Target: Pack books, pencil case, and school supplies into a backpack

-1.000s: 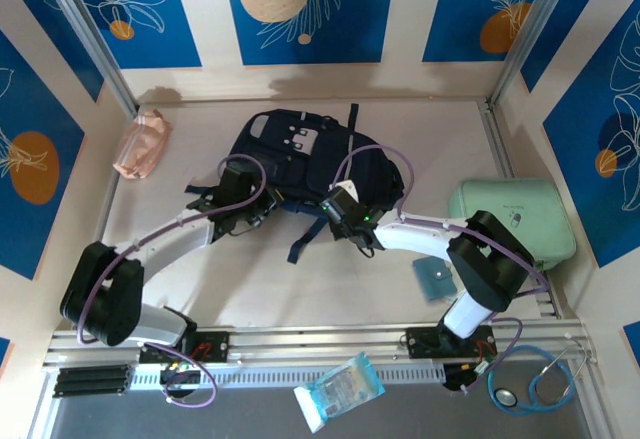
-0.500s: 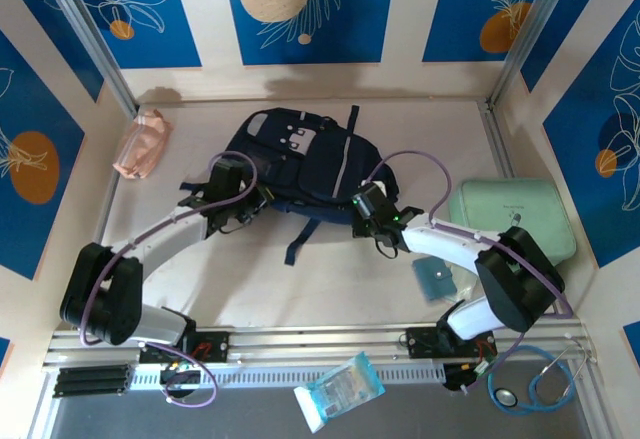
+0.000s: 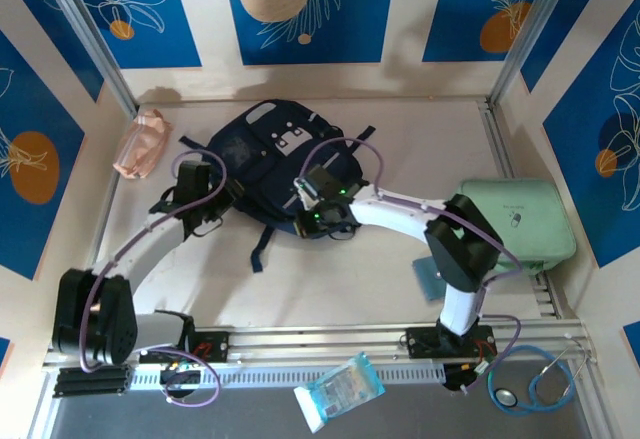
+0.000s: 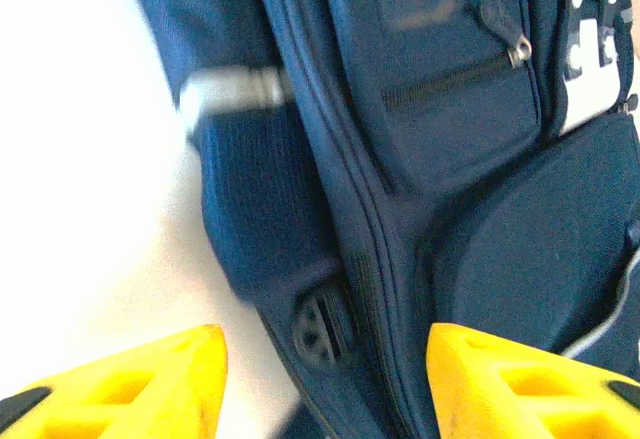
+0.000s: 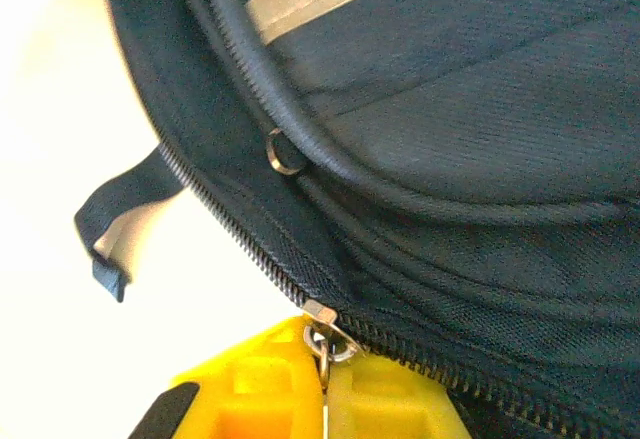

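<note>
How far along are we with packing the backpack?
Done: nothing visibly packed. In hand: the right hand is shut on the zipper pull of the backpack; the left hand hangs open at its side. Left: the pink pencil case and the teal pad lie on the table, outside it. Whether books are inside I cannot tell.

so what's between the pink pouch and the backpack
In the top view, just bare table between the pink pouch and the backpack, plus the backpack's own black strap.

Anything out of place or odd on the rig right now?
Yes: a plastic-wrapped blue-white packet lies askew over the pale perforated front rail, and a blue-tubed stethoscope sits beside the right arm's base.
</note>
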Tool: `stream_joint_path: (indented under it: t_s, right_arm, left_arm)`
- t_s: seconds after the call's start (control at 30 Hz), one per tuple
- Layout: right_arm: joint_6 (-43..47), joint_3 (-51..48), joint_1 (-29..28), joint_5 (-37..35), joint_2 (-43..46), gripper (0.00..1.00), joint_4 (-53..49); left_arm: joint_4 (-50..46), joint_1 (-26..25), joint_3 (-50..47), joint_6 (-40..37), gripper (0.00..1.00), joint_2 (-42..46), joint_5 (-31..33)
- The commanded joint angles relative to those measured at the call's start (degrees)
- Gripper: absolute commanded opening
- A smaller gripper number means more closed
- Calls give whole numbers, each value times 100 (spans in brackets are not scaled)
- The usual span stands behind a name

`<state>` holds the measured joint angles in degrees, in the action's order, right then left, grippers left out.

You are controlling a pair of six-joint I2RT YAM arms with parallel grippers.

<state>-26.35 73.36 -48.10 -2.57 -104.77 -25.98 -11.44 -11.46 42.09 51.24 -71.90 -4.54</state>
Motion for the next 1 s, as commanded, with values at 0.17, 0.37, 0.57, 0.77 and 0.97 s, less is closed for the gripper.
stream_joint_path:
  t_s: [0.17, 0.37, 0.57, 0.77, 0.97]
  right_arm:
    - [-21, 1634, -429, 731, -843, 0, -619]
    - [-90, 2028, -635, 1030, -1044, 0, -759]
    - [-72, 2077, -716, 1004, -1064, 1, -908]
    - [114, 2075, -717, 533, -1054, 5, -1436]
    - [187, 1914, -670, -379, -900, 7, -2105]
  left_arm:
    - [1518, -55, -1286, 1628, 59, 477, -1149]
    - [2032, -248, -1390, 1939, 61, 188, -1179]
    - [2449, -348, -1405, 2126, 48, -448, -1125]
    - [2709, -348, -1358, 2260, 28, -675, -973]
    - [2638, -340, -1300, 2204, 10, -770, -926]
